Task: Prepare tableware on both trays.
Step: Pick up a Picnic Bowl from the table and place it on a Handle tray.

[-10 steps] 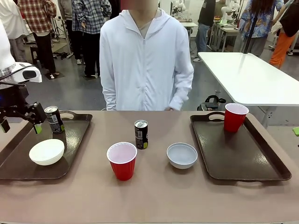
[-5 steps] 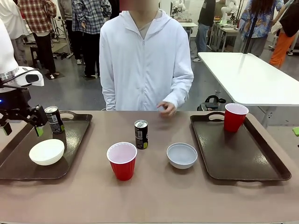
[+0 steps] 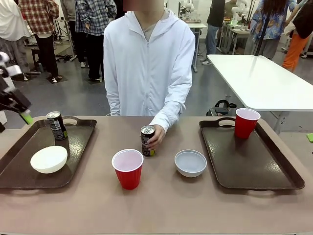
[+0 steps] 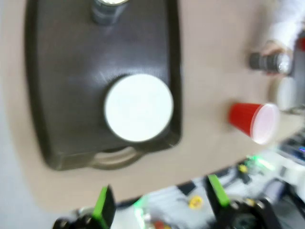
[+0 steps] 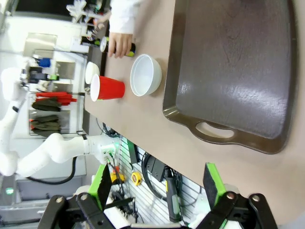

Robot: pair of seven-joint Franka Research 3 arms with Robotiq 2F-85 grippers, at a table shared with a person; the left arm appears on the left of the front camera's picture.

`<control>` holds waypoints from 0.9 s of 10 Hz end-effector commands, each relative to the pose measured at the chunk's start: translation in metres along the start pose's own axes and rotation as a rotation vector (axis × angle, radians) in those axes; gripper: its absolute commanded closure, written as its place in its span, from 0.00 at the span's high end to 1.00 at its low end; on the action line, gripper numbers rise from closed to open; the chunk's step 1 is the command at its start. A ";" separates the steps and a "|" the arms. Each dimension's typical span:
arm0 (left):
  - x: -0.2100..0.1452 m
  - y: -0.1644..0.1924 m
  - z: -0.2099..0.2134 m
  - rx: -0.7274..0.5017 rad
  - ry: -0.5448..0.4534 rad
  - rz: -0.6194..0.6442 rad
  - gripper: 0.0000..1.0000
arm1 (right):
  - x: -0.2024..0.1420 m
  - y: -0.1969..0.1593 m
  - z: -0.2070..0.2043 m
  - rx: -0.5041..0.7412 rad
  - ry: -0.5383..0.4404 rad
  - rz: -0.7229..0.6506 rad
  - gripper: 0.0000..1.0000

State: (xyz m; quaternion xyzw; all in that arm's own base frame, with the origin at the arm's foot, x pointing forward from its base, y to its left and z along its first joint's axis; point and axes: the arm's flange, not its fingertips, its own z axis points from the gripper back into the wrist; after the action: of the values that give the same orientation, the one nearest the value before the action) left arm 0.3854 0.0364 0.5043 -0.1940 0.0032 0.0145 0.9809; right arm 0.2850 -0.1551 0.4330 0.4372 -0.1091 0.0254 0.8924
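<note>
Judging the step in hand as getting the middle can (image 3: 147, 141) onto the right tray (image 3: 249, 161), with a person's hand (image 3: 157, 137) wrapping it from the far side. Waiting out that hold before reaching in, then approaching from the robot's side, steering clear of the person's fingers and of the middle red cup (image 3: 127, 169) just in front. Gripping the can low on its body, squarely, holding it upright, guarding against tipping. Setting it down on bare tray floor, apart from the cup already there.

Finding the left gripper (image 4: 159, 200) raised well above the left tray (image 4: 57, 95), with jaws spread full wide and nothing between them. Finding the right gripper (image 5: 157, 186) raised by the near end of the right tray, likewise gaping wide and carrying nothing.

Counting containers next. Seeing on the left tray a cream-white bowl (image 3: 49, 159) toward the near end and a tray can (image 3: 56, 125) at the far corner, both upright and well apart, with no cup there. Seeing on the right tray one far red cup (image 3: 246, 123) at the far end, mouth up, with most of the floor bare. Seeing on the bare table between the trays the middle red cup, mouth up, showing a pale empty inside, and the grey-white bowl (image 3: 190, 163) near it, also showing nothing inside, with the held can just behind them. Reckoning three pieces as waiting for a tray
</note>
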 end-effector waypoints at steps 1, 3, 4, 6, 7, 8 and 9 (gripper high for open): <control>0.016 0.040 0.021 -0.210 0.074 0.018 1.00 | 0.000 0.000 0.000 0.000 0.001 0.000 1.00; 0.009 0.078 0.035 -0.390 0.045 0.057 1.00 | -0.011 0.034 -0.022 -0.175 0.082 -0.015 1.00; 0.005 0.089 0.041 -0.447 0.017 0.077 1.00 | -0.017 0.059 -0.039 -0.247 0.096 0.006 1.00; -0.001 0.100 0.041 -0.530 -0.065 0.141 1.00 | -0.014 0.108 -0.093 -0.440 0.093 0.020 1.00; -0.004 0.103 0.045 -0.561 -0.096 0.155 1.00 | -0.012 0.127 -0.120 -0.496 0.104 0.029 1.00; -0.009 0.105 0.041 -0.578 -0.118 0.196 1.00 | -0.009 0.141 -0.144 -0.535 0.123 0.047 1.00; -0.013 0.109 0.041 -0.600 -0.128 0.224 1.00 | -0.003 0.158 -0.170 -0.564 0.129 0.052 1.00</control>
State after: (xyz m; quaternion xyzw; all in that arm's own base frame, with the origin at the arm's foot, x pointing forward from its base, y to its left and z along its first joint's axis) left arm 0.3757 0.1585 0.5049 -0.4630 -0.0287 0.1153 0.8784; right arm 0.3104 0.0479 0.5073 0.1894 -0.0777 0.0548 0.9773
